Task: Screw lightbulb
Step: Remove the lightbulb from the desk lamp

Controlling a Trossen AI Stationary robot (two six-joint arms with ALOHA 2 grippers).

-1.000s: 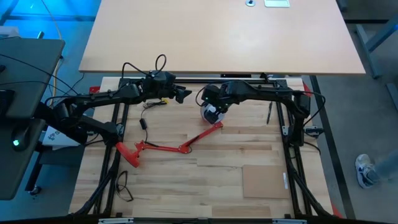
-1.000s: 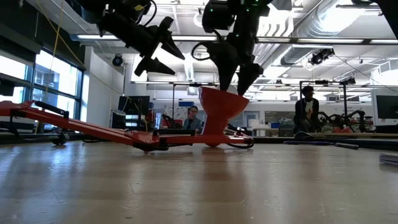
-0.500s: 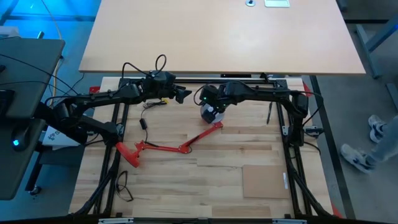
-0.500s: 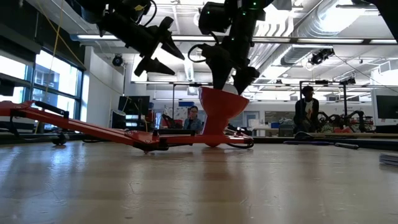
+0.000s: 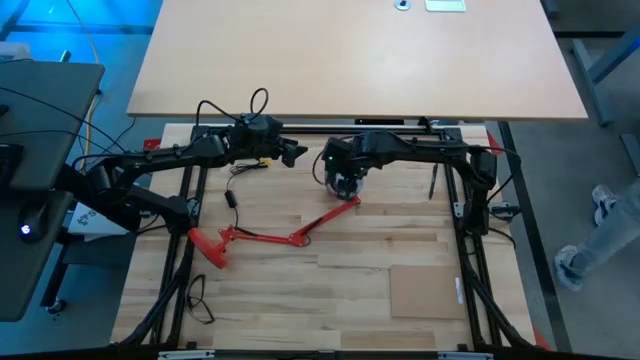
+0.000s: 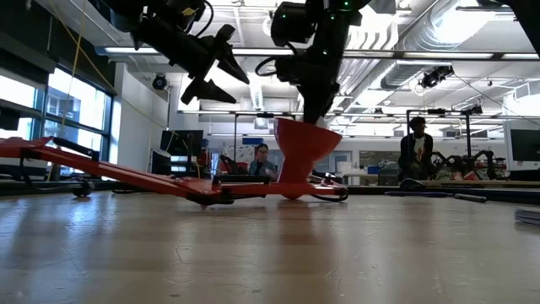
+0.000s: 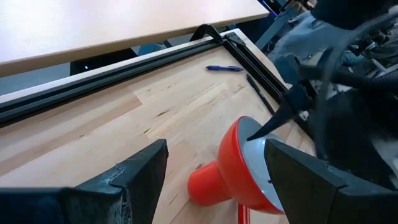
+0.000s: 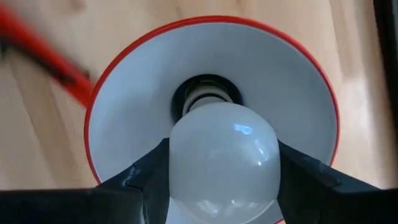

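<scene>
The lightbulb (image 8: 222, 160), white and pear-shaped, sits pinched between the two dark fingers (image 8: 140, 182) of my right gripper (image 5: 345, 182), its greyish screw base pointing into the dark socket at the centre of the red lamp shade (image 8: 211, 93), whose white inside fills the right wrist view around it. Whether the base has entered the socket or only meets its mouth, I cannot tell. From above, my right gripper hangs directly over the shade, at the far end of the red lamp arm (image 5: 322, 218), which runs across the wooden table (image 5: 380, 260) to a red base (image 5: 207, 248) nearer the front left. At table height, my right gripper reaches down into the upturned shade (image 6: 306, 150) from above. My left gripper (image 5: 297, 152) hovers just beside the shade, apart from it, its fingers (image 7: 127, 180) spread wide with nothing between them. A blue pen (image 7: 224, 68) lies on the table near the black frame rail (image 7: 112, 78). Beyond the table, two people (image 6: 263, 160) are seen in the room.
</scene>
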